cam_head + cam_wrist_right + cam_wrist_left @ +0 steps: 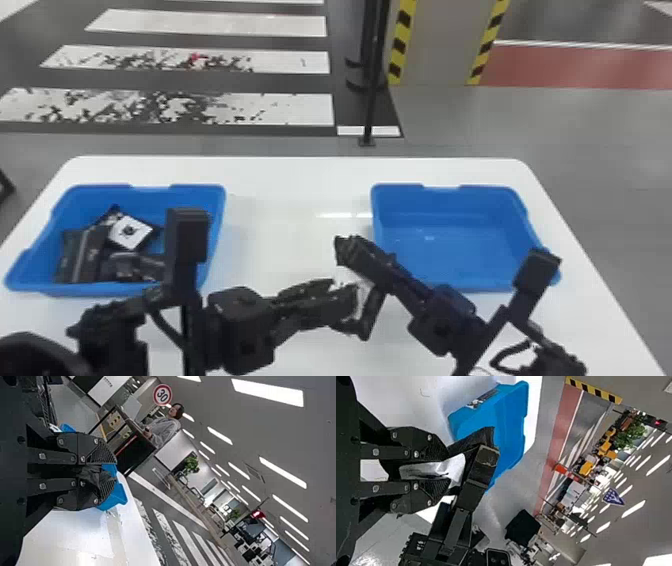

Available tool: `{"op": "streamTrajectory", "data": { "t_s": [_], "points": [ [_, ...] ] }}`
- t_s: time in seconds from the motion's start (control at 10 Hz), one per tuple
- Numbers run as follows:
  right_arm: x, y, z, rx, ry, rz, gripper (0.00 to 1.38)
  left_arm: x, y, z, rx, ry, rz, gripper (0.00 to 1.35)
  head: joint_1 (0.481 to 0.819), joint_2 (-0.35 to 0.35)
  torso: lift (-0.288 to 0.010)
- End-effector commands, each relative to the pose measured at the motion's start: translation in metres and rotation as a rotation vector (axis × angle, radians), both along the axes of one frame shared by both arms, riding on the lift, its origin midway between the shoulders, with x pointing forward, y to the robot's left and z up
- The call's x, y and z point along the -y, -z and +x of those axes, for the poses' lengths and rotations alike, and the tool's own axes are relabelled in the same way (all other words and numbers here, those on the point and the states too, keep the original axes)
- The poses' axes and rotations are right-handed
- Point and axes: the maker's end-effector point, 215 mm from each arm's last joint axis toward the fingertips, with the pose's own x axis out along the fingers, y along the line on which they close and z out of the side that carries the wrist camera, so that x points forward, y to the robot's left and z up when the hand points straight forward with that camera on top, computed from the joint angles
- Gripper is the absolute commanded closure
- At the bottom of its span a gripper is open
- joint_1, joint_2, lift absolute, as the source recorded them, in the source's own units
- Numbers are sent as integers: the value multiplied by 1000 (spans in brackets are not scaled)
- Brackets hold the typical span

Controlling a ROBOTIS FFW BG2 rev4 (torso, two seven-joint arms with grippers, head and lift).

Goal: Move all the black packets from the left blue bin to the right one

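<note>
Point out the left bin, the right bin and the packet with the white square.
Left bin [150,196]: head view, inner face of the far wall.
Right bin [430,252]: head view, bare floor.
Packet with the white square [129,232]: head view, on the white square.

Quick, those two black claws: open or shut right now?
Black left gripper: closed, holding a crumpled, silvery-looking packet.
Black right gripper: closed on something dark and crumpled, perhaps that same packet; I can't be sure.
</note>
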Motion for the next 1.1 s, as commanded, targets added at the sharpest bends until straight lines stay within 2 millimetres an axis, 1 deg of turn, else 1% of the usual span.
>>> {"op": "streamTrajectory", "data": {
  "t_s": [0.0,0.1,0.2,0.3,0.4,0.5,0.6,0.7,0.8,0.9,1.0],
  "points": [
    [7,-1,3,8,14,-4,1271,-3,1,2,-3,-18,-13,361,695,-56,-140],
    [12,-1,7,12,24,-13,1271,-8,1,3,4,-37,-21,99,695,-56,-140],
    [20,-2,15,21,34,-24,1271,-18,5,3,-2,-72,-30,101,695,-60,-140],
    [27,-3,24,32,45,-37,1271,-30,4,4,6,-113,-41,148,695,-58,-140],
    [38,1,33,32,61,-51,1271,-41,-2,4,28,-149,-42,153,695,-52,-140],
    [50,4,43,32,82,-68,1271,-57,-3,3,38,-194,-31,153,695,-50,-140],
    [64,10,53,32,105,-93,1271,-66,-3,0,43,-222,-31,153,695,-45,-140],
    [78,16,65,27,127,-109,1271,-71,-6,-4,51,-236,-32,154,695,-44,-140],
    [95,27,78,13,149,-124,1271,-72,-13,-6,72,-250,-38,154,695,-52,-140],
    [105,37,90,-2,167,-130,1271,-78,-20,-9,93,-273,-44,154,695,-68,-140],
    [117,48,106,-15,188,-141,1271,-86,-23,-11,101,-302,-45,154,695,-75,-140]
  ]
}}
